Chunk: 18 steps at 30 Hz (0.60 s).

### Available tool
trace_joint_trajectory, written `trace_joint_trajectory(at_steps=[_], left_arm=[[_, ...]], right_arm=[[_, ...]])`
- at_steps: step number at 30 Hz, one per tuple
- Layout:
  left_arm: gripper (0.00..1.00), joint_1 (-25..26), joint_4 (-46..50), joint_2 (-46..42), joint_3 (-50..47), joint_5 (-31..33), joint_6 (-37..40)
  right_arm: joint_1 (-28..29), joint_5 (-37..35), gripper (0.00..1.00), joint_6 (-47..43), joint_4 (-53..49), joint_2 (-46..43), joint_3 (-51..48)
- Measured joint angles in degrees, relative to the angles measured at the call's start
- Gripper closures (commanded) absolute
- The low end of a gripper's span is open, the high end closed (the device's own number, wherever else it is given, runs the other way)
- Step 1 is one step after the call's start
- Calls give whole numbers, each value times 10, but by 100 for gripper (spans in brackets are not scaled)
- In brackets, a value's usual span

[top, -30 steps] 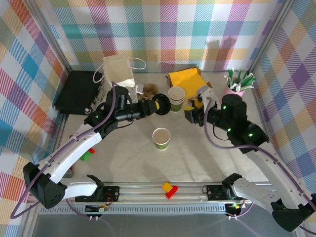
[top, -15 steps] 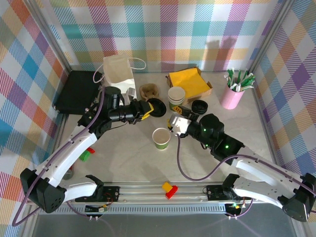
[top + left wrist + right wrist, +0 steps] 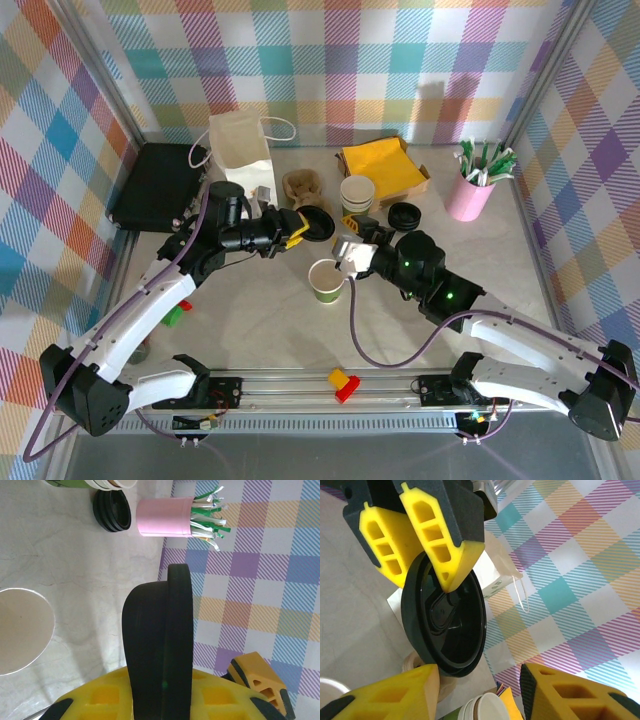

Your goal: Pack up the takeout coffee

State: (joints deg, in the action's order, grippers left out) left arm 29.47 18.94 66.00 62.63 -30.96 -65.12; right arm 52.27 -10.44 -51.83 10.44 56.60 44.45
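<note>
We count one white paper bag and one black case, both toward the far left corner of the table. One green paper cup stands alone at the table's centre. One stack of cream-rimmed cups stands nearer the far edge; its count is unreadable. There is one separate black lid and one stack of black lids.

We also count:
- one pink cup near the right edge, its straws too bunched to count
- one pile of yellow napkins
- one brown pulp tray
- two block clusters: one red-and-yellow cluster at the near edge and one green-and-red cluster by the left edge
</note>
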Motion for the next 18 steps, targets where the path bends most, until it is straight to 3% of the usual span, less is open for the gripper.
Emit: trace_joint_trajectory(at_steps=[9, 18], left_arm=[[85, 0, -10, -8, -2, 1, -9], [86, 0, -10, -8, -3, 1, -11]], right_arm=[[1, 14, 50, -8, -6, 16, 0], [1, 12, 58, -14, -1, 48, 1]])
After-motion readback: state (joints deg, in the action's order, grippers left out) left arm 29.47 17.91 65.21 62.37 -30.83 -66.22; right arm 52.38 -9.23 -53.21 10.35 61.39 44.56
